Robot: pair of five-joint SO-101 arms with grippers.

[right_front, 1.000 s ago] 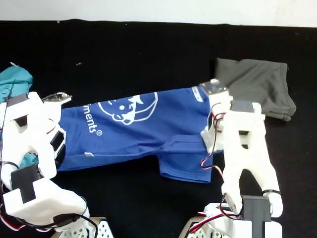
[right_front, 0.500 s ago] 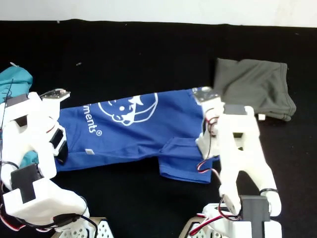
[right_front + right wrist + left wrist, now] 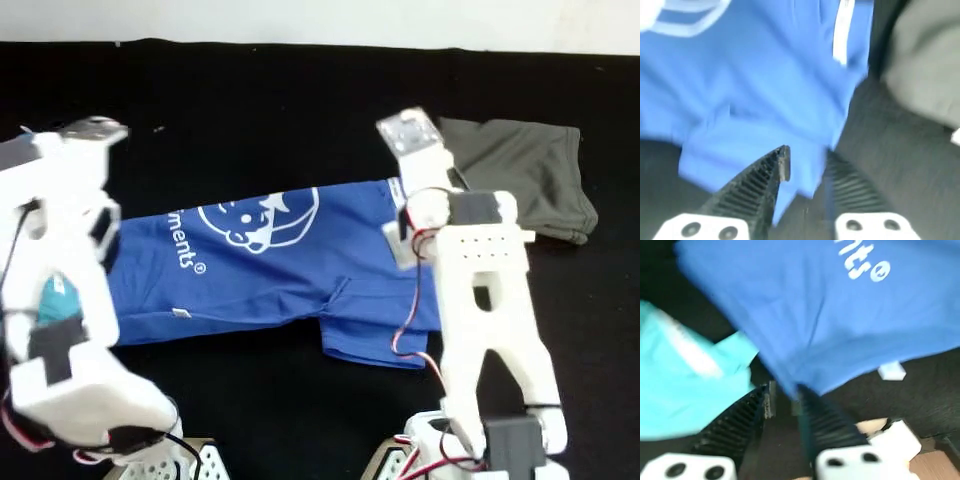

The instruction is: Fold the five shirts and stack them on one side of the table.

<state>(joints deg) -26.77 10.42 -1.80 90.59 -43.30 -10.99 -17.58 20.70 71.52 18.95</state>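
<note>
blue shirt [image 3: 270,260] lies folded in half lengthwise. left gripper [image 3: 784,391] is over its left end, right gripper [image 3: 808,156] over its right end, both jaws released. better to pinch matching corners and lift evenly.

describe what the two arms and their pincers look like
The left arm and right arm are blocky white plastic with black servo motors at the joints. Thin red, black and white wires run along both. The left pincer and right pincer each have black ridged fingers on white bases with small round holes.
</note>
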